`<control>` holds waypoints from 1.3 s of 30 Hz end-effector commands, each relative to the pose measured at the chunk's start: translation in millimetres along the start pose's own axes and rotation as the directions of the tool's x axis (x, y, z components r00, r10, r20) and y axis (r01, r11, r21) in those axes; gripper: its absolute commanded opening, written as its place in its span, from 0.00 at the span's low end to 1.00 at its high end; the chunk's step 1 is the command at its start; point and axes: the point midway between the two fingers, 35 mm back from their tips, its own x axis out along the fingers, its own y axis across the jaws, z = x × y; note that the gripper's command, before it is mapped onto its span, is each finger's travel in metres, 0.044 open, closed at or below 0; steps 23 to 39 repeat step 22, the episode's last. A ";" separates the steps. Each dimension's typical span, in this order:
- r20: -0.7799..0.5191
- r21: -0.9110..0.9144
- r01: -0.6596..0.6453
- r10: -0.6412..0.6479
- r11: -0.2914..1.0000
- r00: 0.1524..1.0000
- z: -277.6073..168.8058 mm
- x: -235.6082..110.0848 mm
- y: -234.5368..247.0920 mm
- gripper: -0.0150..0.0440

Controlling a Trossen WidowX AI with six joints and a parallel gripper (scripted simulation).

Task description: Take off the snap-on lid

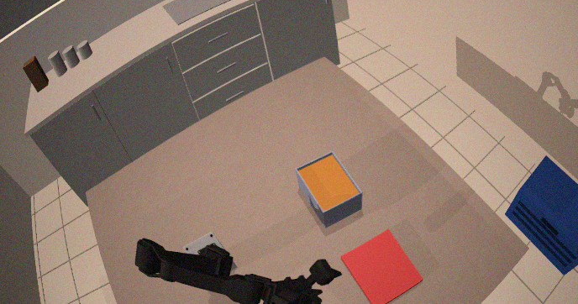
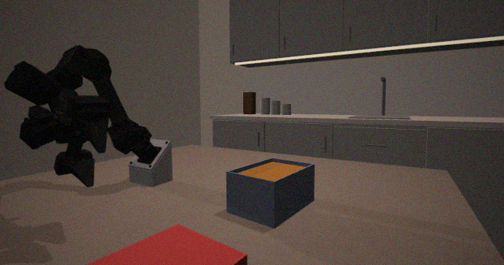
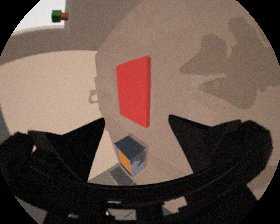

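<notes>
Kitchen: counter [image 2: 330,118] w/ sink [image 1: 197,3], tap [image 2: 383,94], 3 canisters [image 1: 70,56], wall cabinets [image 2: 330,17]

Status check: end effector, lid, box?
End effector open, holding nothing, off to the side of the box. Red lid flat on table. Box open, orange inside. Nothing between them.

Matt all round here. The bench [image 1: 235,154] shows a flat, dull beige top, faintly grainy, no shine. The box [image 1: 341,212] has smooth grey-blue walls like matt plastic, its orange inside [image 1: 328,180] just as dull. The red lid [image 1: 381,267] lies smooth and even, plastic by the look. The arm [image 2: 73,102] is black, matt, no gleam; its base [image 2: 161,169] is plain pale grey.
</notes>
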 end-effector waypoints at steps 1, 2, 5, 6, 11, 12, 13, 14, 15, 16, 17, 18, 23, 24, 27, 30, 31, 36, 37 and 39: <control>0.003 0.004 0.001 -0.001 1.000 1.000 -0.8 -0.1 -1.1 1.00; 0.003 0.004 0.001 -0.001 1.000 1.000 -0.8 -0.1 -1.1 1.00; 0.003 0.004 0.001 -0.001 1.000 1.000 -0.8 -0.1 -1.1 1.00; 0.003 0.004 0.001 -0.001 1.000 1.000 -0.8 -0.1 -1.1 1.00; 0.003 0.004 0.001 -0.001 1.000 1.000 -0.8 -0.1 -1.1 1.00; 0.003 0.004 0.001 -0.001 1.000 1.000 -0.8 -0.1 -1.1 1.00; 0.003 0.004 0.001 -0.001 1.000 1.000 -0.8 -0.1 -1.1 1.00; 0.003 0.004 0.001 -0.001 1.000 1.000 -0.8 -0.1 -1.1 1.00; 0.003 0.004 0.001 -0.001 1.000 1.000 -0.8 -0.1 -1.1 1.00; 0.003 0.004 0.001 -0.001 1.000 1.000 -0.8 -0.1 -1.1 1.00; 0.003 0.004 0.001 -0.001 1.000 1.000 -0.8 -0.1 -1.1 1.00; 0.003 0.004 0.001 -0.001 1.000 1.000 -0.8 -0.1 -1.1 1.00; 0.003 0.004 0.001 -0.001 1.000 1.000 -0.8 -0.1 -1.1 0.87; 0.003 0.004 0.001 -0.001 1.000 1.000 -0.8 -0.1 -1.1 0.87; 0.003 0.004 0.001 -0.001 1.000 1.000 -0.8 -0.1 -1.1 0.87; 0.003 0.004 0.001 -0.001 1.000 1.000 -0.8 -0.1 -1.1 0.87; 0.003 0.004 0.001 -0.001 1.000 1.000 -0.8 -0.1 -1.1 0.87; 0.003 0.004 0.001 -0.001 1.000 1.000 -0.8 -0.1 -1.1 0.87; 0.003 0.004 0.001 -0.001 1.000 1.000 -0.8 -0.1 -1.1 0.87; 0.003 0.004 0.001 -0.001 1.000 1.000 -0.8 -0.1 -1.1 0.87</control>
